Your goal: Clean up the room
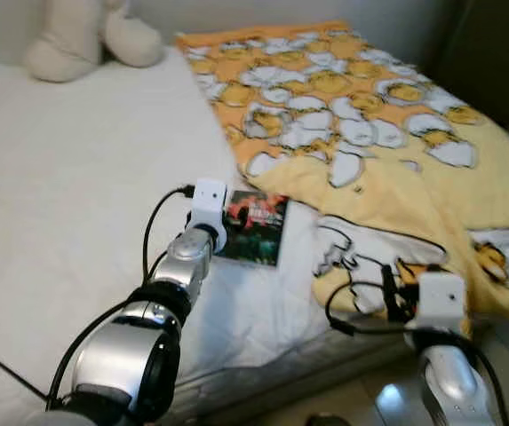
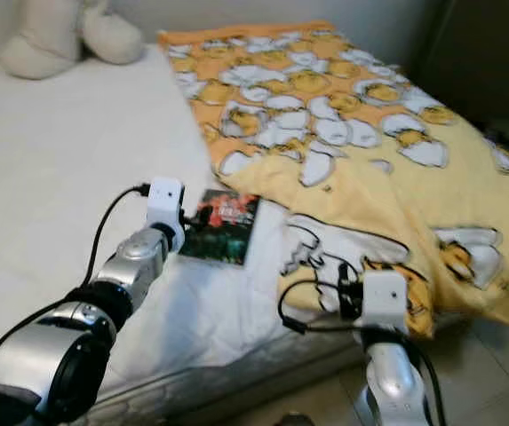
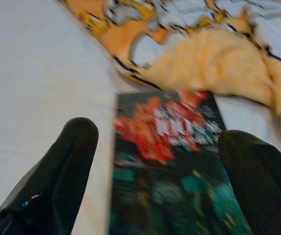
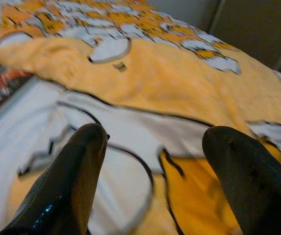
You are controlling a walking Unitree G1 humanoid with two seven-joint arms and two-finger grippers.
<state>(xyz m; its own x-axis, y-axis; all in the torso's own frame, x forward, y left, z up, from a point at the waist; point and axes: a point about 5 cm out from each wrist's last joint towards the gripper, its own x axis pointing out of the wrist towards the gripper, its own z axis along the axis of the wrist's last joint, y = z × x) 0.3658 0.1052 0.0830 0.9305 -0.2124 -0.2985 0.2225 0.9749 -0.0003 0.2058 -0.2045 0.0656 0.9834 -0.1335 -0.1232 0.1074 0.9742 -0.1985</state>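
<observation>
To lift the book (image 1: 256, 228) cleanly off the bed (image 1: 76, 195), where it lies just beside the yellow blanket (image 1: 387, 151), I should lower my left tool (image 3: 155, 161), spread wide astride it and holding nothing, while my right tool (image 4: 155, 161) hovers spread over that blanket.

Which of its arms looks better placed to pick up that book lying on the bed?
Probably the left. The left gripper hangs open right over the book, a finger on either side. The right gripper, also open, points at the yellow blanket near the bed's edge.
</observation>
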